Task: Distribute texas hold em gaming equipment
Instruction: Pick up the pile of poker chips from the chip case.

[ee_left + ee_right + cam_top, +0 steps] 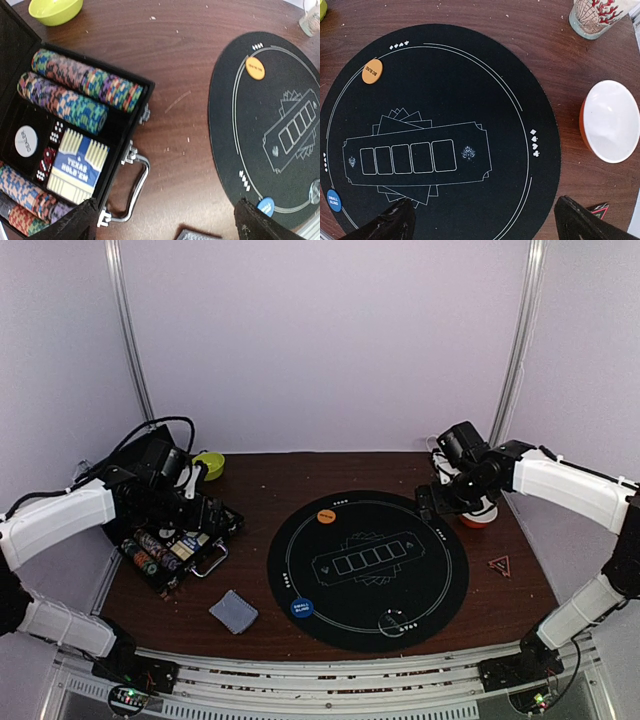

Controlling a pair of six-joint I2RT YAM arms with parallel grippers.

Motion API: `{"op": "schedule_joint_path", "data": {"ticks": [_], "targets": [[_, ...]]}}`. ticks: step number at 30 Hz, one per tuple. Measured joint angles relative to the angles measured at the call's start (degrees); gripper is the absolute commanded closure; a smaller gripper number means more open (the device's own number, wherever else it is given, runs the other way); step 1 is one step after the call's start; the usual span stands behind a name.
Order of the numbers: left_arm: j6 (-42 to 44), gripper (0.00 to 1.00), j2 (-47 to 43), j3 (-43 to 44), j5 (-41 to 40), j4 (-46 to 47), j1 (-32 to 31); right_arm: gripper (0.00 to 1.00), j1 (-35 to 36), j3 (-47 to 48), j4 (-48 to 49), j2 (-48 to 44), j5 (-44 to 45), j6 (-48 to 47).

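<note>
Two robot arms hover over a dark wooden desk (260, 480) with a poker set only partly laid out. An orange disc (326, 516), a blue disc (301, 607) and what looks like a clear disc (396, 621) lie on the ring of the round black mat (430, 585), at its far-left, near-left and near edges. The five card outlines at the mat's centre are bare, and no chips show on it.

The rolls of striped chips (85, 82) sit in the open black case (222, 523) at the left, along with a boxed deck (80, 165), a white dealer button (26, 141) and red dice (48, 161). A folded grey-blue cloth (233, 611) lies on the desk between case and mat, touching neither.

The left pincer (167, 225) hangs wide open and empty above the case's handle. The right pincer (485, 222) is likewise spread and empty over the mat's right side, with a red-and-white bowl (610, 122) and a patterned mug (595, 15) to its right. A green bowl (209, 464) stands behind the case.

By the look of it, the blind markers are placed; dealing cards and sharing out chips is the work left.
</note>
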Motion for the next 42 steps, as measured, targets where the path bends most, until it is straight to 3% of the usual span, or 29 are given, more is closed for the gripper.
{"op": "schedule_joint_path", "data": {"ticks": [6,15,18,25,30,34,42], "targets": [[-1.25,0.02,7.85,5.07,-3.45,0.04,0.59,0.00,-0.24,1.84,-2.08,0.26,1.97,-3.26],[-2.78,0.02,9.53,7.21,-9.46,-2.60,7.67,0.00,-0.37,2.03,-2.58,1.38,2.54,-5.07],[-3.21,0.14,9.05,7.98,-10.23,-3.93,8.37,0.00,-0.37,2.67,-2.64,2.93,2.36,-5.49],[-3.63,0.30,7.87,8.72,-6.14,-13.62,8.35,0.00,-0.37,4.85,-2.97,6.73,1.97,-7.65],[-3.63,0.33,9.84,14.10,-10.95,-25.81,7.87,0.00,-0.37,6.14,-3.02,7.65,1.05,-8.24],[-2.67,0.38,10.86,12.79,-14.58,-31.74,7.87,0.00,-0.37,6.19,-3.04,7.65,-0.04,-8.74],[3.10,0.50,19.96,11.96,-15.32,-30.49,8.44,0.00,-0.37,6.16,-2.99,7.61,-0.66,-8.98]]}}
